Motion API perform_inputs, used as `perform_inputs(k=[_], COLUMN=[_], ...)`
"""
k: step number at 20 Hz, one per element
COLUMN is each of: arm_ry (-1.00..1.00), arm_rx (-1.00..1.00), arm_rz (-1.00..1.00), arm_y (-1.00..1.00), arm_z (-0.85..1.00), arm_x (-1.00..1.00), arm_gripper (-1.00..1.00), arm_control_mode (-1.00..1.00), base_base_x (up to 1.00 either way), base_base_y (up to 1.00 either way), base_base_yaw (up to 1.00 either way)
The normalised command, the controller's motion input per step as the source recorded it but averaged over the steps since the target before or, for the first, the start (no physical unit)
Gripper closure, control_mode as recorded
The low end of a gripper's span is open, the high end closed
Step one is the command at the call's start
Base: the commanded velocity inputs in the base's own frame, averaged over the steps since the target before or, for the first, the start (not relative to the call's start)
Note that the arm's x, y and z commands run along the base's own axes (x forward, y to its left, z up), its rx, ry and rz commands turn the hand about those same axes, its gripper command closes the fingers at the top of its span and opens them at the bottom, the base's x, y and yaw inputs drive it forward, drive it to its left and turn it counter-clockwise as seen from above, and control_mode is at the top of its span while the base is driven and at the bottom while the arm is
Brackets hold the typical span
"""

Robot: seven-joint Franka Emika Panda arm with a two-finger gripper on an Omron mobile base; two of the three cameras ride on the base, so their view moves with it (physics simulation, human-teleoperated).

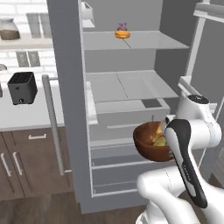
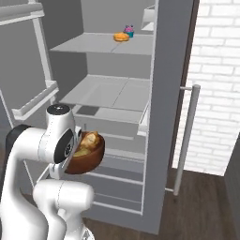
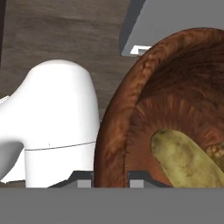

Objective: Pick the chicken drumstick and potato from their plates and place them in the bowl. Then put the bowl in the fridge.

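The fridge [image 1: 127, 87] stands open before me, its pale shelves and lower drawers exposed. In front of its drawers, clear of the shelves, I hold the bowl [image 1: 148, 144] in the air. My gripper [image 3: 111, 183] pinches the bowl's rim, one finger tip on each side of the wall. Inside the bowl lie the potato [image 3: 186, 159] and, beside it, the chicken drumstick [image 2: 90, 138].

Base views flanking fridge [image 1: 70, 109]; hand close
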Motion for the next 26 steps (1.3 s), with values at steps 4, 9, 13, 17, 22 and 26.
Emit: perform_inputs(k=[4,9,13,17,22,26], arm_ry=[0.00,0.00,0.00,0.00,-0.11,-0.29], arm_rx=[0.00,0.00,0.00,0.00,0.00,0.00], arm_rz=[0.00,0.00,0.00,0.00,0.00,0.00], arm_y=[0.00,0.00,0.00,0.00,0.00,0.00], arm_z=[0.00,0.00,0.00,0.00,0.08,0.37], arm_x=[0.00,0.00,0.00,0.00,0.20,0.84], arm_gripper=[1.00,1.00,1.00,1.00,1.00,1.00], arm_control_mode=[1.00,1.00,1.00,1.00,-1.00,-1.00], base_base_x=[0.64,0.51,0.31,0.00,0.10,0.00], base_base_y=[-0.14,-0.10,-0.06,-0.02,0.00,0.00], base_base_yaw=[0.00,0.00,0.00,0.00,0.00,0.00])
